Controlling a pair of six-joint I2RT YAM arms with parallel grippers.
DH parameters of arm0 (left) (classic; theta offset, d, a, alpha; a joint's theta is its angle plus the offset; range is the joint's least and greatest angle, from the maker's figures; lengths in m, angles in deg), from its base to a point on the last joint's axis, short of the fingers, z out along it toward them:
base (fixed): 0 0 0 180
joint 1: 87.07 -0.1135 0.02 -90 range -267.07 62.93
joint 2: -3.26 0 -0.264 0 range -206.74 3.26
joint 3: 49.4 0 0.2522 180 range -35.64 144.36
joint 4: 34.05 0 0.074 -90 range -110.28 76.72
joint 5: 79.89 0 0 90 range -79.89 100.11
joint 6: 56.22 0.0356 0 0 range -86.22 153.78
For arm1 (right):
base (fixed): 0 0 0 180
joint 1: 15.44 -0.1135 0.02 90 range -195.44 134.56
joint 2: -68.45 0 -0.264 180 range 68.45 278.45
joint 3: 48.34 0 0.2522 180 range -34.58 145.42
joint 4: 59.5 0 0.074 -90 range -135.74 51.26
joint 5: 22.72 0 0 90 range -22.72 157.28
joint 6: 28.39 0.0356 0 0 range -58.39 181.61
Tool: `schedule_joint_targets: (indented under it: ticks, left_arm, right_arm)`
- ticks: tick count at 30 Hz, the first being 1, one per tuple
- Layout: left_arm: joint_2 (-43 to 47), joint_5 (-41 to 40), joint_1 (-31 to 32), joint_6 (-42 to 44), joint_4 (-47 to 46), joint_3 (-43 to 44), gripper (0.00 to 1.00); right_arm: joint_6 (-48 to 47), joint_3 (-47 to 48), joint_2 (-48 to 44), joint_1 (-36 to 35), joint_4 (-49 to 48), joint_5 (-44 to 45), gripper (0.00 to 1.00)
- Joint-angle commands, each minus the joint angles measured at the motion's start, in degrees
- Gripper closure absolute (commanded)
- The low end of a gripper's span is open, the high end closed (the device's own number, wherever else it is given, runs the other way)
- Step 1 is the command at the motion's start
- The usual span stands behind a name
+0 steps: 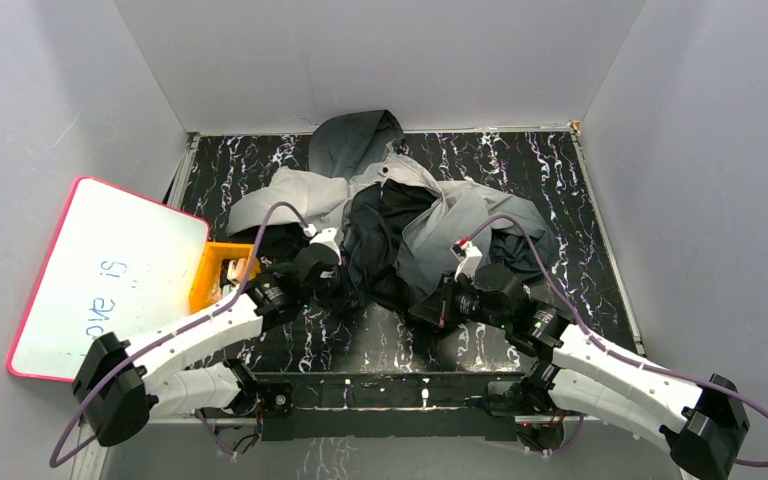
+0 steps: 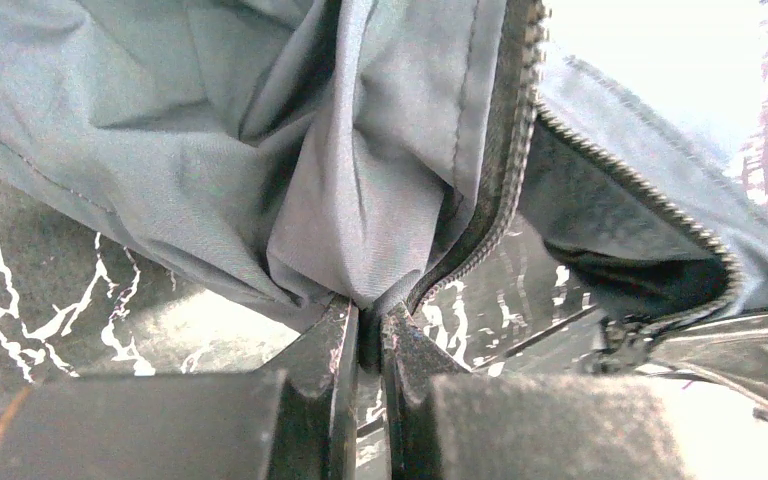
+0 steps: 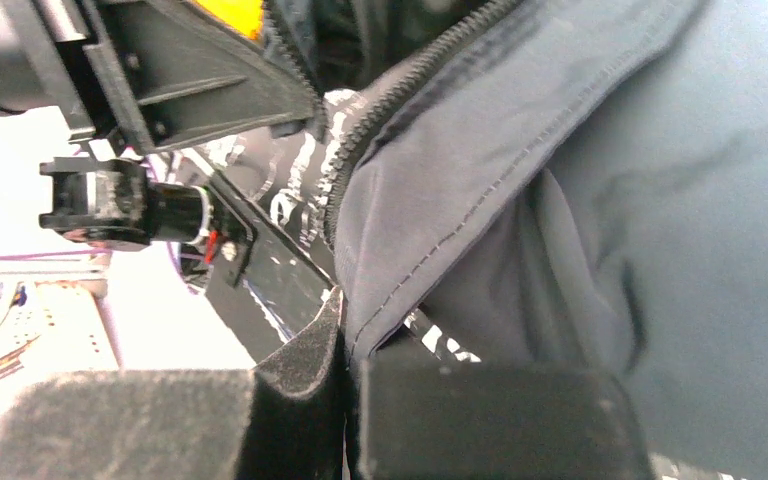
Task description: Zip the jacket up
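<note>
The jacket (image 1: pixel 400 215) lies crumpled and open on the black marbled table, light grey with dark lining showing, its hood at the back. My left gripper (image 1: pixel 332 285) is shut on the bottom hem of its left front panel; the left wrist view shows grey fabric (image 2: pixel 360 200) pinched between the jaws beside a zipper track (image 2: pixel 505 170). My right gripper (image 1: pixel 428 308) is shut on the hem of the right front panel; in the right wrist view the stitched grey edge (image 3: pixel 440 230) sits between the pads, with zipper teeth (image 3: pixel 360 140) above.
An orange box (image 1: pixel 222 272) sits just left of my left arm. A pink-framed whiteboard (image 1: pixel 110 275) leans at the left. Grey walls enclose the table on three sides. The left gripper's body (image 3: pixel 160 70) shows close by in the right wrist view.
</note>
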Motion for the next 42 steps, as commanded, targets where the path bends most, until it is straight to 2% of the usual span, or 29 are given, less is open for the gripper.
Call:
schedule_joint_targets:
  ticks: [1,10,15,22,35,42]
  left_arm:
    - [5.6,-0.3,-1.4,-2.2,-3.6,-0.5,1.00]
    - [10.9,0.9,-3.3,-4.8,-8.3,0.5,1.00]
    - [12.3,4.0,-4.6,-5.8,-10.6,0.8,1.00]
    - [15.5,9.0,-5.7,-7.7,-18.3,-2.5,1.00]
    - [18.6,13.4,-5.9,-7.3,-25.4,-6.5,1.00]
    - [18.5,13.4,-5.9,-7.2,-25.2,-7.6,1.00]
  right_arm:
    - [-4.6,-1.1,0.0,0.4,-17.1,-4.4,1.00]
    - [-10.9,-3.2,4.4,0.4,-35.7,-9.1,1.00]
    - [-14.5,-6.7,5.3,0.4,-48.5,-13.8,1.00]
    - [-18.1,-11.2,6.4,0.4,-63.5,-14.3,1.00]
    - [-19.5,-7.4,13.3,0.4,-67.1,-15.0,1.00]
    - [-19.5,-7.6,14.7,0.4,-69.9,-12.9,1.00]
